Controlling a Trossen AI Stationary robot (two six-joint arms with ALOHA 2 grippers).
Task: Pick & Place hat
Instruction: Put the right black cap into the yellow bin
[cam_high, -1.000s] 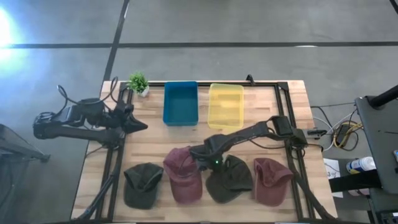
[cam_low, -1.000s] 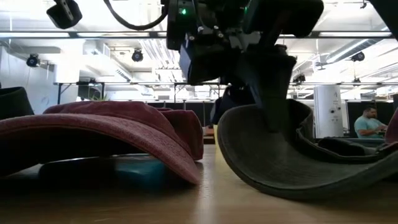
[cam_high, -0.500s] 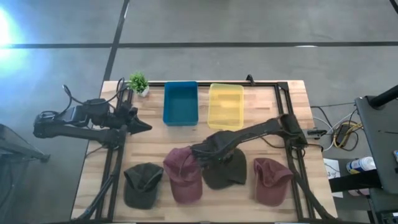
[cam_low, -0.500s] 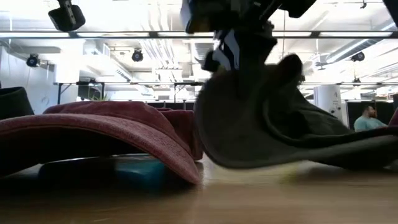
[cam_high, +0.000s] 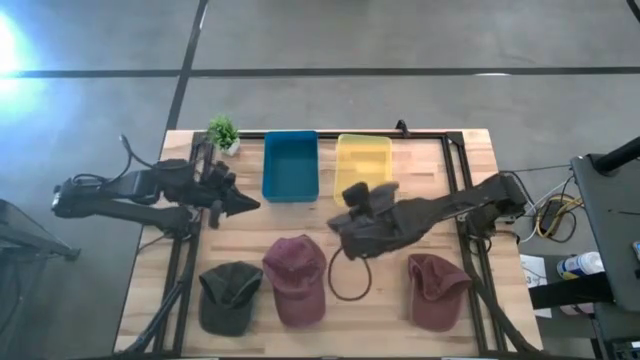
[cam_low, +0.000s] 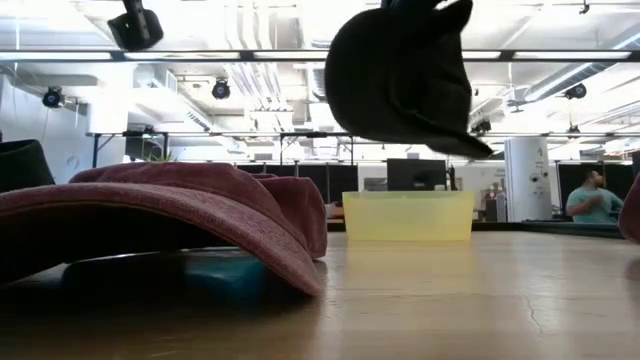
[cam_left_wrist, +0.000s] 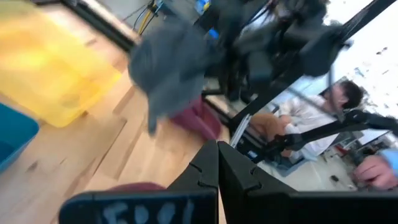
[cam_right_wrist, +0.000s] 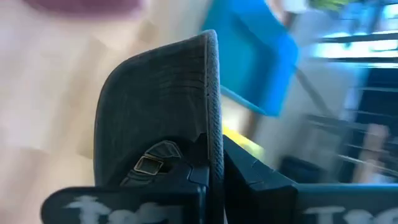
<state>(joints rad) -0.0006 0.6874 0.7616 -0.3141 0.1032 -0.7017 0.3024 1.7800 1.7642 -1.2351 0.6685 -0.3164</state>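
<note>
My right gripper (cam_high: 352, 222) is shut on a dark olive hat (cam_high: 380, 228), held in the air just near of the yellow bin (cam_high: 363, 170). In the low view the hat (cam_low: 400, 75) hangs high above the table top. A cable loop of my right arm hangs in the air. A dark green hat (cam_high: 228, 296) and two maroon hats (cam_high: 297, 280) (cam_high: 437, 290) lie along the near side. My left gripper (cam_high: 250, 205) is shut and empty, left of the blue bin (cam_high: 290, 165). My right gripper pinches the hat between its two fingers (cam_right_wrist: 249, 177) by a stitched, curved edge (cam_right_wrist: 211, 134) that stands edge-on in the gap. A strap buckle (cam_right_wrist: 146, 165) shows close beside the fingers. The hat is lifted clear of the table and hangs below the gripper.
A small potted plant (cam_high: 222, 132) stands at the far left corner. A black frame (cam_high: 455, 170) runs along the table's far and side edges. Bare wood lies between the bins and the row of hats. A person (cam_low: 590, 195) sits in the room beyond.
My right gripper has gone up and toward the far edge, toward the yellow bin, with the olive hat. The hat lay on the table a second ago and now hangs clear, leaving bare wood. My left gripper has gone a little toward the table's right.
</note>
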